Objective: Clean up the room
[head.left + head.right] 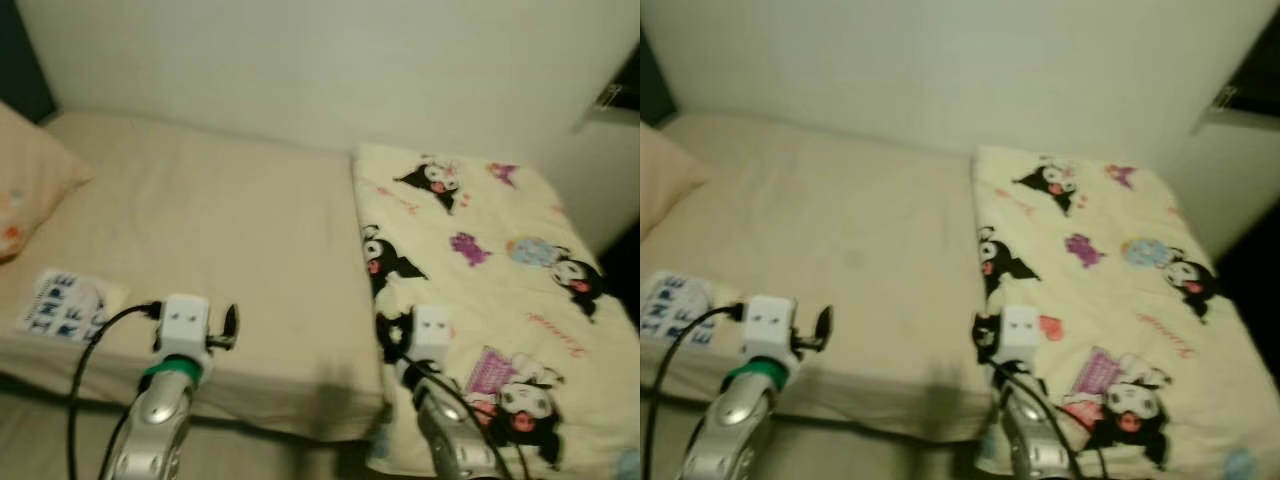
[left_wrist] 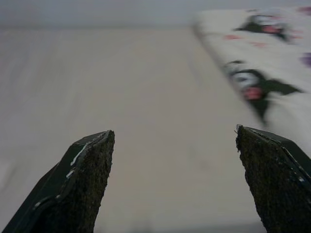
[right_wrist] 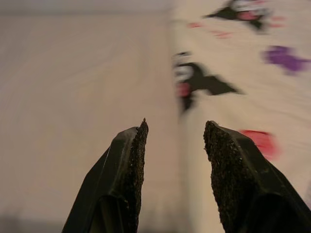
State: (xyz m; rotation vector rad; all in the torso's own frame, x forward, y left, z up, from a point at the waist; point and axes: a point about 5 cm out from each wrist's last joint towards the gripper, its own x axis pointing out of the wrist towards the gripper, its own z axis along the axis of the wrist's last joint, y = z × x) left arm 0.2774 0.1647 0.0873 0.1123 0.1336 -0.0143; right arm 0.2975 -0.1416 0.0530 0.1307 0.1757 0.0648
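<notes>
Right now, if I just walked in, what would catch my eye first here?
Most likely the cream cartoon blanket, folded over the right side of the beige bed. Next, the two silver arms reaching in from below: the left hand open over the bare sheet, the right hand open at the blanket's edge. A peach pillow and a printed packet lie far left.

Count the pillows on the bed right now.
1. A peach pillow lies at the bed's far left edge, partly cut off by the frame; others may sit out of view or under the cartoon-print blanket.
</notes>
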